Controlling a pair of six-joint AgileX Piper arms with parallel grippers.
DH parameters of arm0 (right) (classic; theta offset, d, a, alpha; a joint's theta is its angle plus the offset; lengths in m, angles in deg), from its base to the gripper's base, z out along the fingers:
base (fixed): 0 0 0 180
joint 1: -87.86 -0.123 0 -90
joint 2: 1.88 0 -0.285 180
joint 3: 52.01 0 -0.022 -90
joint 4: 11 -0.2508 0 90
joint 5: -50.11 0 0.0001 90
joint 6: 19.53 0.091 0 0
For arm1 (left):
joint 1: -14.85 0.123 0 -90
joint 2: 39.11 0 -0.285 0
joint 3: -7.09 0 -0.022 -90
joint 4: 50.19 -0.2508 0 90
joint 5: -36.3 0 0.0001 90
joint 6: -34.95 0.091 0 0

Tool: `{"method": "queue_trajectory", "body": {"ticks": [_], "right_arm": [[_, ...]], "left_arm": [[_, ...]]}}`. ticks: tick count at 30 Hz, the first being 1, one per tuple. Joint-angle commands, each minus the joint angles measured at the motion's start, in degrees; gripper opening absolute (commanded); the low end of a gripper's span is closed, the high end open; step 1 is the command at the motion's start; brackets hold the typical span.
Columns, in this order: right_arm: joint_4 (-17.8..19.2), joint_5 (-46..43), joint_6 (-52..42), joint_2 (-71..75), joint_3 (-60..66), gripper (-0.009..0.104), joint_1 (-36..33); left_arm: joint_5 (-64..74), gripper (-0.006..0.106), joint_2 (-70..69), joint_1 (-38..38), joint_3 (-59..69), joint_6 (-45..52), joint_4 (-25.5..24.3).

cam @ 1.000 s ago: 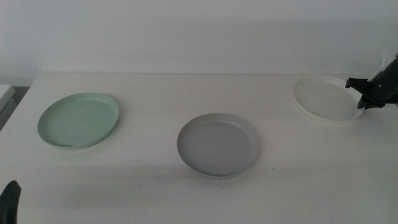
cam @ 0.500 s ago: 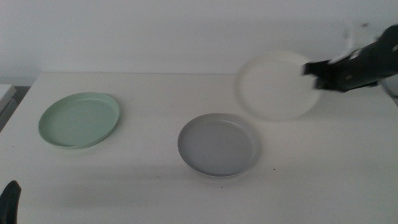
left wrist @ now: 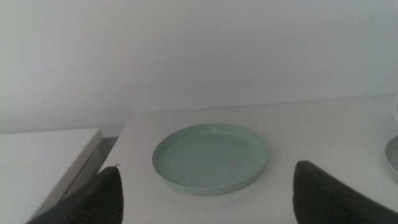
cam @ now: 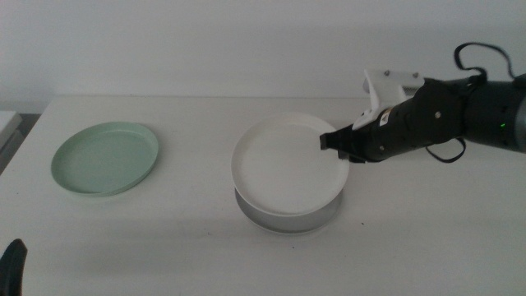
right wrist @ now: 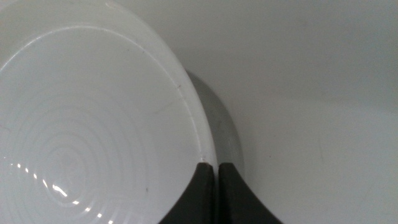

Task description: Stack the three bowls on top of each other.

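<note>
White bowl [cam: 286, 163] carried from far right bench [cam: 427, 238] edge, now over grey bowl [cam: 288, 220] at centre; right claw [cam: 335, 145] clenched on its right rim; mint bowl [cam: 104, 158] well apart left, open bench between; left claw [left wrist: 211, 190] released, near front-left corner

The table [cam: 164, 238] is seen from above and in front in the middle view. The green bowl [left wrist: 211, 158] is viewed low and near by the left wrist camera; the white bowl [right wrist: 81, 124] is viewed closely from above by the right. Both bowls are shared with the middle view.
</note>
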Motion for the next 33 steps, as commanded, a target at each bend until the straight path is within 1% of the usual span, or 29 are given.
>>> {"method": "queue_trajectory", "body": {"ticks": [1,10,12,13,15,17,18,20,22,27,29,30,31,33], "right_arm": [[0.0,-1.2,0.1,-1.4,0.2,-0.003,-0.1],[0.0,-2.1,-0.5,-4.6,0.2,-0.002,-0.1],[0.0,-2.3,-0.5,-4.6,0.2,0.002,-0.1],[0.0,-2.3,-0.5,-4.7,0.2,0.006,-0.1],[0.0,-2.8,-0.5,-4.7,0.2,0.019,-0.1],[0.0,-3.1,-0.5,-4.7,0.2,0.039,-0.1],[0.0,-3.1,-0.5,-4.5,0.2,0.046,-0.1],[0.0,-1.6,-1.5,-3.3,-0.4,0.073,-0.1],[0.0,0.8,-3.9,-0.7,-1.2,0.093,-0.1],[0.0,7.0,-8.9,13.7,-1.5,0.093,-0.1],[-1.1,11.8,-14.0,21.0,-0.8,0.093,-0.6],[-2.4,13.3,-17.4,24.1,0.5,0.093,-1.3],[-4.6,14.7,-21.4,28.0,2.6,0.093,-2.1],[-10.3,15.3,-29.0,34.9,7.6,0.093,-4.2]], "left_arm": [[-0.6,0.094,-0.2,0.0,0.0,-0.3,-0.2],[-0.6,0.094,-0.2,0.0,0.0,-0.3,-0.1],[-0.6,0.094,-0.2,0.0,0.0,-0.3,-0.1],[-0.6,0.094,-0.2,0.0,0.0,-0.3,-0.1],[-0.6,0.094,-0.2,0.0,0.0,-0.3,-0.1],[-0.6,0.094,-0.2,0.0,0.0,-0.3,-0.1],[-0.6,0.094,-0.2,0.0,0.0,-0.3,-0.1],[-0.6,0.094,-0.2,0.0,0.0,-0.3,-0.1],[-0.6,0.094,-0.2,0.0,0.0,-0.3,-0.1],[-0.6,0.094,-0.2,0.0,0.0,-0.3,-0.1],[-0.6,0.094,-0.2,0.0,0.0,-0.3,-0.1],[-0.6,0.094,-0.2,0.0,0.0,-0.3,-0.1],[-0.6,0.094,-0.2,0.0,0.0,-0.3,-0.1],[-0.6,0.094,-0.2,0.0,0.0,-0.3,-0.1]]}}
